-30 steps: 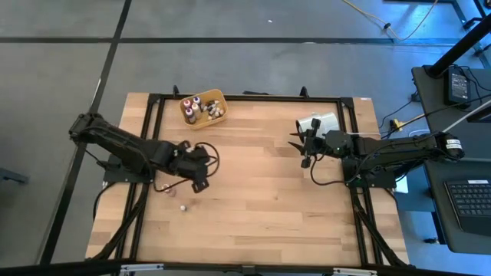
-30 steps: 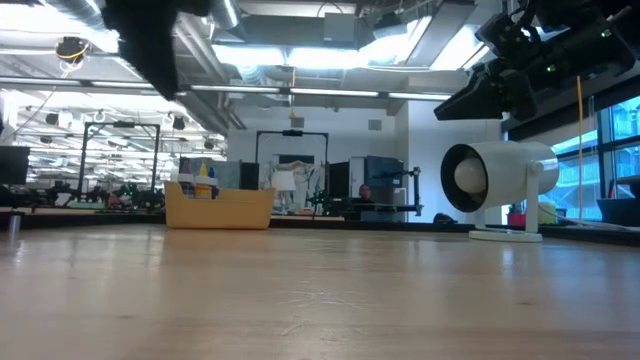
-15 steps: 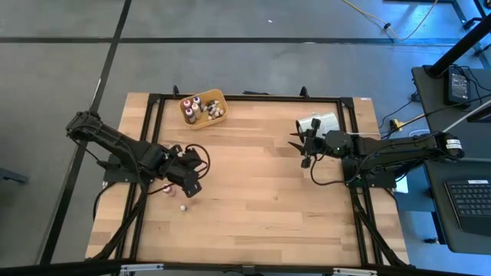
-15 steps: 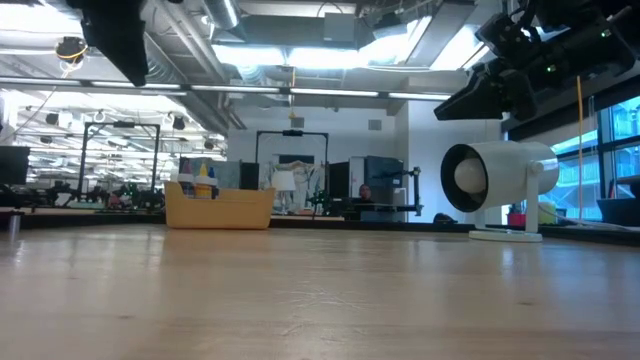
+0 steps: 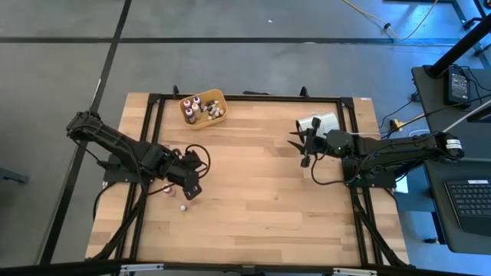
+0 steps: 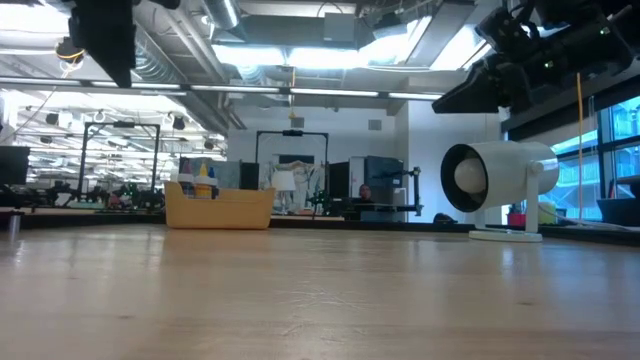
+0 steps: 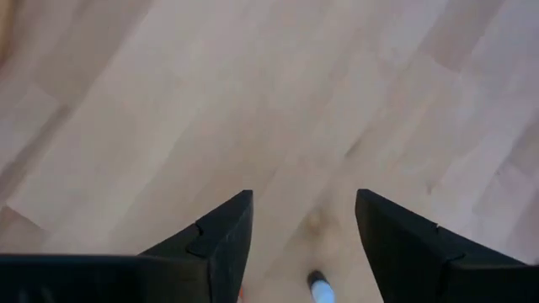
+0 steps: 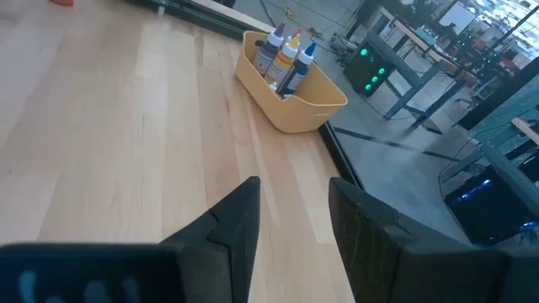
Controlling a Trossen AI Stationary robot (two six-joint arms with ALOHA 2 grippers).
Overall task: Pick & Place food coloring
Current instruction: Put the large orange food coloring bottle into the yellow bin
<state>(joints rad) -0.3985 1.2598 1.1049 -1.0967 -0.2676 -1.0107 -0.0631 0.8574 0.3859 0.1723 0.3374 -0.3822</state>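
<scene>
Several food coloring bottles (image 5: 199,109) stand in the yellow-orange tray (image 5: 219,99) at the table's far left; the right wrist view shows them (image 8: 286,55) upright. One tiny bottle (image 5: 182,206) lies on the wood near the left side, and shows (image 7: 319,289) just below my left fingers. A reddish one (image 5: 166,188) lies beside it. My left gripper (image 5: 191,189) hovers open above them, pointing down, with bare wood between its fingers (image 7: 303,199). My right gripper (image 5: 302,150) waits open (image 8: 295,183) beside the white cylinder.
A large white cylinder (image 5: 320,123) on a stand sits at the far right, close behind my right gripper; the low view shows it (image 6: 495,178) upright. Bare wood fills the table's middle and near side (image 5: 261,215).
My left gripper has moved toward the table's left edge and a little nearer, and now stands over the loose bottles. It has also turned about its own axis. The bottles and the tray have not moved.
</scene>
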